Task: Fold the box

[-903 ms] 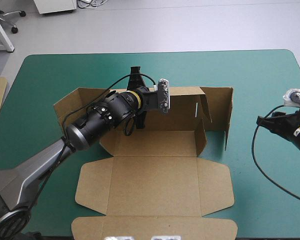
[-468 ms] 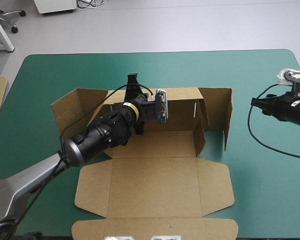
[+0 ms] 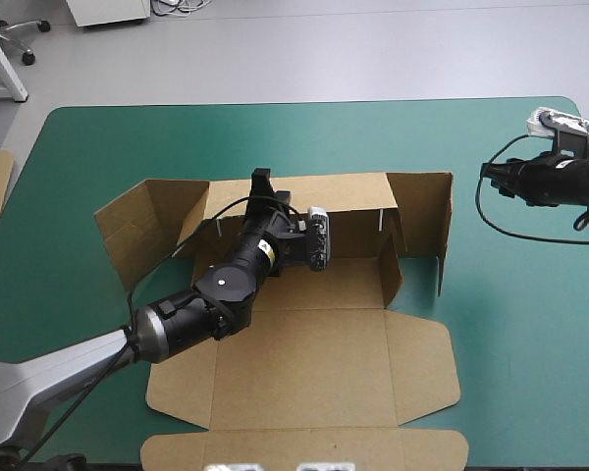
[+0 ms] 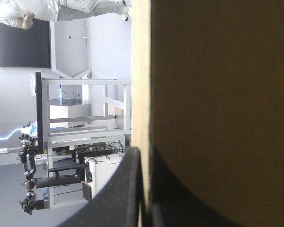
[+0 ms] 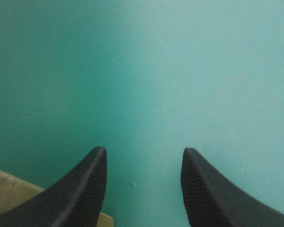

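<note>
Left gripper [image 4: 145, 156] pinching box [image 3: 304, 363], far wall

Grey floor [image 3: 373, 49] lay past teal-green table [image 3: 373, 137]. White cabinet [image 3: 108, 10], chair wheels [image 3: 25, 39] stood far back.

Box [image 3: 304, 363] front flap cut off in high view, left pincer [image 3: 263, 188] half hidden by wall
</note>
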You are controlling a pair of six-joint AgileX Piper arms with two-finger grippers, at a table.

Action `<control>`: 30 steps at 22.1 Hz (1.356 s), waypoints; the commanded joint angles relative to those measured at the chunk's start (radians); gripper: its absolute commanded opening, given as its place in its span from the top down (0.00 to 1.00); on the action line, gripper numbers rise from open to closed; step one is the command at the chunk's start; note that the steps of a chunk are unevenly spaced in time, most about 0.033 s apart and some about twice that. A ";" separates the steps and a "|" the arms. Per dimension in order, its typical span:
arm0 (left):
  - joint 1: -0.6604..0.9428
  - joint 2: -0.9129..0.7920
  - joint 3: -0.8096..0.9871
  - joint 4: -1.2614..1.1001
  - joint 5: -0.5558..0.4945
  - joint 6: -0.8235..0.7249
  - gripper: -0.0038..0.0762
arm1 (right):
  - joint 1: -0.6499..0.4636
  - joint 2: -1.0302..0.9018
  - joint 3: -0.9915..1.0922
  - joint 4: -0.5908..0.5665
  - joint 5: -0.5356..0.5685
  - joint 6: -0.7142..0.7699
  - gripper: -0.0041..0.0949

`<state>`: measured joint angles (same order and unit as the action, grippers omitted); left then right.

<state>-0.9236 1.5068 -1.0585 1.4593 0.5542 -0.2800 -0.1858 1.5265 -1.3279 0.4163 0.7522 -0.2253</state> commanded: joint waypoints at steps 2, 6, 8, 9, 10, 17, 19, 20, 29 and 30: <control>-0.009 -0.024 -0.021 0.029 0.010 -0.126 0.97 | -0.044 0.038 -0.107 0.127 -0.004 -0.057 0.50; -0.013 -0.022 -0.021 0.083 0.033 -0.170 0.97 | -0.065 0.138 -0.189 0.221 0.101 -0.115 0.50; -0.013 -0.011 -0.021 0.169 0.044 -0.216 0.97 | -0.065 0.185 -0.232 0.288 0.148 -0.150 0.50; -0.013 -0.002 -0.021 0.206 0.053 -0.257 0.97 | -0.065 0.212 -0.262 0.306 0.183 -0.150 0.50; -0.013 0.001 -0.021 0.206 0.053 -0.266 0.97 | -0.063 0.221 -0.275 0.310 0.198 -0.150 0.50; -0.032 0.022 -0.032 0.307 0.101 -0.325 0.97 | 0.005 0.270 -0.316 0.297 0.180 -0.162 0.54; -0.023 0.022 -0.032 0.307 0.101 -0.290 0.97 | 0.005 0.272 -0.334 0.304 0.178 -0.162 0.54; -0.020 0.023 -0.035 0.307 0.101 -0.279 0.97 | 0.005 0.272 -0.338 0.304 0.192 -0.162 0.54; -0.010 0.046 -0.073 0.307 0.094 -0.268 0.97 | 0.005 0.272 -0.339 0.329 0.218 -0.188 0.54; -0.010 0.046 -0.073 0.307 0.098 -0.268 0.97 | 0.005 0.272 -0.339 0.335 0.236 -0.191 0.54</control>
<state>-0.9334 1.5966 -1.0912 1.6989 0.6097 -0.5353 -0.1787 1.8460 -1.6340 0.6949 0.9782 -0.3959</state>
